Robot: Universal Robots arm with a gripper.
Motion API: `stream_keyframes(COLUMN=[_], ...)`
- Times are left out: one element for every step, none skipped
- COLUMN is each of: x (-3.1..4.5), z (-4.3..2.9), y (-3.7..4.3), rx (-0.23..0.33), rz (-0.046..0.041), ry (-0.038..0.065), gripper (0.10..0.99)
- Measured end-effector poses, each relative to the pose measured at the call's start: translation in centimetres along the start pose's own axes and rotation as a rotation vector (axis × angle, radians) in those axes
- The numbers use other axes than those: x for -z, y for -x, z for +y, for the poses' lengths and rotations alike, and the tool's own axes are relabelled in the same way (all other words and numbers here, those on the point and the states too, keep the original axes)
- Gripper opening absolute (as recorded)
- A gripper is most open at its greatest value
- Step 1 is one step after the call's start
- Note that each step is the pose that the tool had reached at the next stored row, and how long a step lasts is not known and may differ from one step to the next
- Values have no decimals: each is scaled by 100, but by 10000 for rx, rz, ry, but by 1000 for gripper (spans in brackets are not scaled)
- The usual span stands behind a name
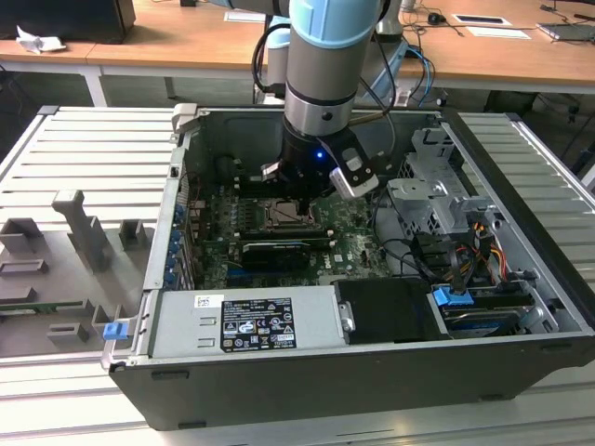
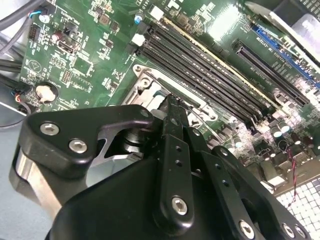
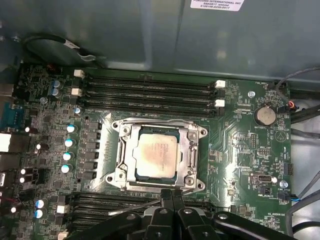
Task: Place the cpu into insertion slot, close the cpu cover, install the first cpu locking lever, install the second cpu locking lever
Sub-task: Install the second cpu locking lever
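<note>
**Chip seated, cover down, gripper closed at the socket's edge**

In the first wrist view the gripper [image 3: 172,194], fingers pressed together and empty, hangs at the near edge of the insertion slot [image 3: 119,176]. The cpu [image 3: 156,155] lies inside, framed by the lowered cpu cover [image 3: 192,145]. The exterior view shows the arm [image 1: 325,84] reaching down into the open computer case [image 1: 390,367], over the motherboard's [image 1: 349,243] middle.

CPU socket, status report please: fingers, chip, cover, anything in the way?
Gripper fingers shut, empty, at the socket's edge. Cpu seated in insertion slot. Cpu cover down over it. Nothing lying on the socket.
</note>
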State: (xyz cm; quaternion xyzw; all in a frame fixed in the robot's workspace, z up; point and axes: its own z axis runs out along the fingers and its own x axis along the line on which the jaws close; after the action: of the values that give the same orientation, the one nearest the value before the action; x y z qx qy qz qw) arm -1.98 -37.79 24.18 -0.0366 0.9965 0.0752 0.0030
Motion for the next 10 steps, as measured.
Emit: stream_keyframes(x=[0, 0, 0, 0, 0, 0, -2, -6, -9, -11], z=[1, 2, 2, 2, 2, 1, 1, -2, -7, -11], y=[-8, -17, -22, -29, -33, -33, -33, -34, -41, -46], rx=[2, 3, 3, 2, 4, 4, 4, 2, 1, 2], rz=[-3, -7, -8, -8, -7, -16, -21, -25, -27, -28], ry=[0, 0, 0, 0, 8, 107, 179, 223, 252, 262], gripper=[106, 106, 106, 106, 106, 106, 106, 106, 106, 106])
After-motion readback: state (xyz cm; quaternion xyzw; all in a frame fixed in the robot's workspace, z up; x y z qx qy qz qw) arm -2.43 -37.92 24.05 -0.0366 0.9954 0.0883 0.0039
